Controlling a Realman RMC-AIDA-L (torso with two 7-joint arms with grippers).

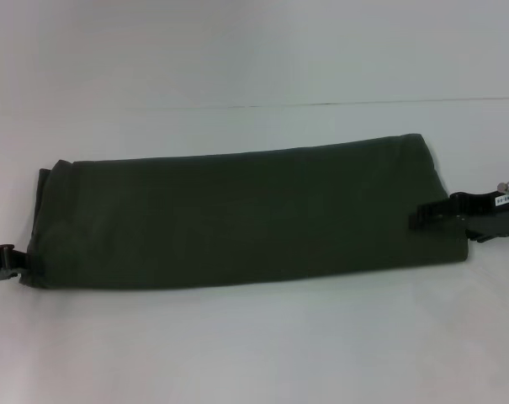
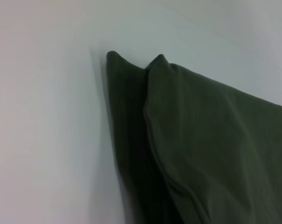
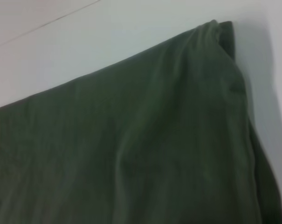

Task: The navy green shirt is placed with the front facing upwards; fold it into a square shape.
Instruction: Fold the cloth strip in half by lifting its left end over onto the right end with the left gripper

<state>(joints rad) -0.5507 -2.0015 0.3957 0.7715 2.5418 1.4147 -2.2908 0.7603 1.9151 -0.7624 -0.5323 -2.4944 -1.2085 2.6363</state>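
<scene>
The navy green shirt (image 1: 237, 215) lies on the white table (image 1: 254, 345) as a long, flat band running left to right. No print, collar or label shows. My left gripper (image 1: 17, 261) sits at the band's left end, at its near corner, right against the cloth edge. My right gripper (image 1: 418, 216) reaches in from the right and lies over the band's right end. The left wrist view shows the layered left end of the shirt (image 2: 215, 140), with two folded corners. The right wrist view shows the shirt's right end (image 3: 131, 140) with soft wrinkles.
The white table extends on all sides of the shirt. A thin seam line (image 1: 321, 104) crosses the table behind it. A metal screw and a white label sit on my right gripper.
</scene>
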